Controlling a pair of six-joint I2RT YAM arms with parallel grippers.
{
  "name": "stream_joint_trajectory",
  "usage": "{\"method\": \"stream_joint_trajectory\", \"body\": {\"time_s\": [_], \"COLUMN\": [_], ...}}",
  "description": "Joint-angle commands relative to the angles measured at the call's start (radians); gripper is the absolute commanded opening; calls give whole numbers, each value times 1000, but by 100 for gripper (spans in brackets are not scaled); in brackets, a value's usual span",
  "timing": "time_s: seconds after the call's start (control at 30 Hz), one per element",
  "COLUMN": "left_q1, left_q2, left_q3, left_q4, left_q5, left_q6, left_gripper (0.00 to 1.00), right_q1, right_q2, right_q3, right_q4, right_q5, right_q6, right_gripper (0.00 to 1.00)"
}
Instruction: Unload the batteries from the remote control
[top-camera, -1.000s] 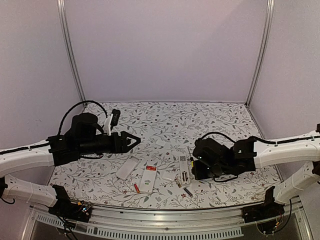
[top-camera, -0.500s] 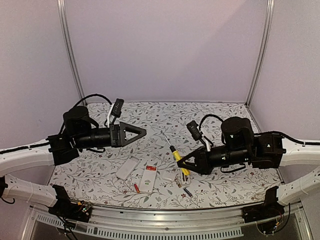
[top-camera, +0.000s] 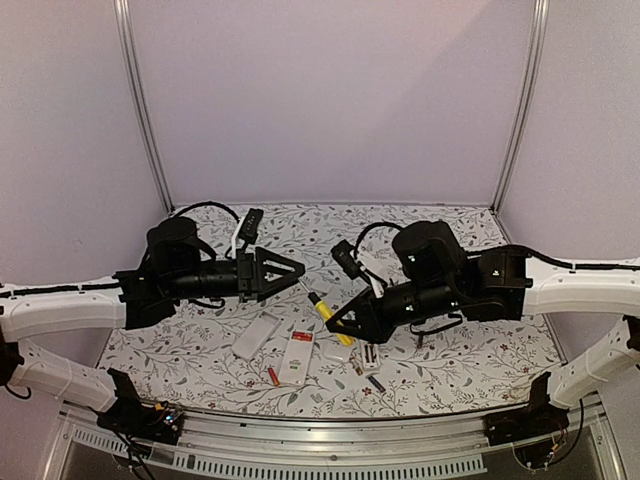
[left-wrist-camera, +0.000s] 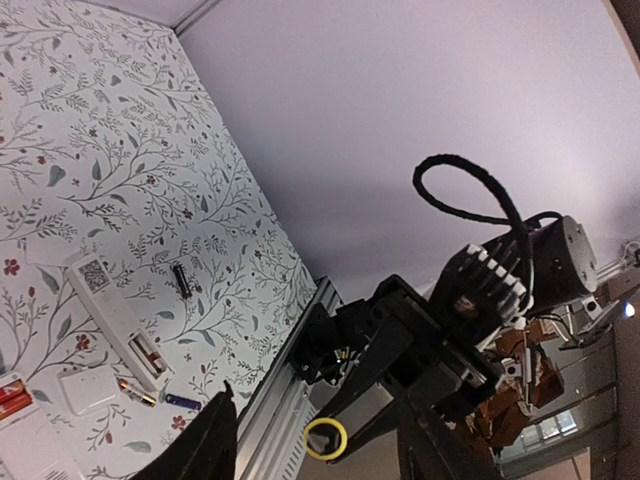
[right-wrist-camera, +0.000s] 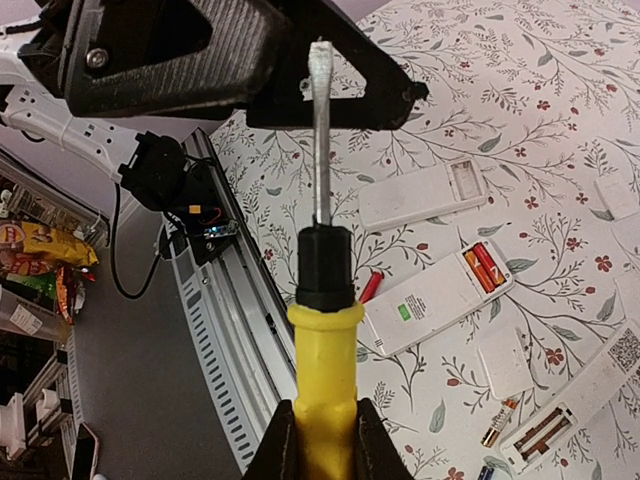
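Note:
My right gripper (top-camera: 348, 320) (right-wrist-camera: 322, 445) is shut on the yellow-handled screwdriver (top-camera: 330, 318) (right-wrist-camera: 325, 370) and holds it above the table, tip pointing at my left gripper (top-camera: 298, 268) (right-wrist-camera: 300, 70). The left gripper is open and empty in the air; in the left wrist view (left-wrist-camera: 320, 465) it faces the right arm. A white remote (top-camera: 298, 357) (right-wrist-camera: 440, 295) lies open with two red-orange batteries (right-wrist-camera: 483, 265) inside. A narrow remote (top-camera: 370, 345) (left-wrist-camera: 110, 310) (right-wrist-camera: 590, 390) also holds batteries (left-wrist-camera: 150, 355). Loose batteries lie nearby: a red one (top-camera: 272, 376) (right-wrist-camera: 368, 287) and a dark one (top-camera: 376, 383) (left-wrist-camera: 183, 401).
A third white remote (top-camera: 256, 335) (right-wrist-camera: 425, 195) lies back-up left of the open one. A loose white cover (top-camera: 337, 351) (right-wrist-camera: 505, 355) lies between the remotes. A small black piece (left-wrist-camera: 181, 280) lies further right. The metal front rail (top-camera: 330, 460) bounds the near edge.
My right gripper rose from the table with the screwdriver and swung left toward the centre. My left gripper moved right, toward it.

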Motion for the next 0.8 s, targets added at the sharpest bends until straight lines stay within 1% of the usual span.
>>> {"method": "stream_joint_trajectory", "body": {"time_s": [0.0, 0.1, 0.2, 0.33, 0.47, 0.5, 0.53, 0.57, 0.6, 0.63, 0.67, 0.7, 0.77], "left_q1": [-9, -9, -11, -12, -15, -15, -15, -16, -16, -15, -15, -16, -15], "left_q2": [18, 26, 31, 36, 21, 12, -3, -27, -43, -62, -79, -93, -119], "left_q3": [-9, -14, -21, -26, -29, -34, -46, -57, -68, -81, -91, -100, -108], "left_q4": [59, 52, 51, 55, 65, 71, 85, 102, 120, 142, 164, 189, 233], "left_q5": [10, 4, 3, -2, -23, -38, -54, -72, -99, -118, -136, -152, -181], "left_q6": [-35, -46, -56, -69, -72, -72, -72, -71, -72, -73, -72, -68, -50], "left_gripper": [45, 27, 17, 0, 0, 0, 0, 0, 0, 0, 0, 0, 0], "right_q1": [8, 10, 10, 13, 13, 14, 14, 14, 14, 14, 14, 15, 14], "right_q2": [42, 51, 56, 60, 59, 57, 51, 38, 28, 10, -7, -39, -86], "right_q3": [51, 57, 60, 63, 64, 61, 56, 48, 37, 17, -9, -37, -99], "right_q4": [-59, -68, -75, -77, -80, -78, -74, -62, -28, 7, 56, 111, 226], "right_q5": [57, 81, 95, 113, 176, 217, 247, 266, 279, 289, 305, 321, 350], "right_q6": [-50, -58, -59, -64, -58, -50, -30, -12, 3, 33, 58, 97, 192], "right_gripper": [0, 0, 0, 0, 1, 9, 28, 49, 66, 77, 85, 90, 93]}}
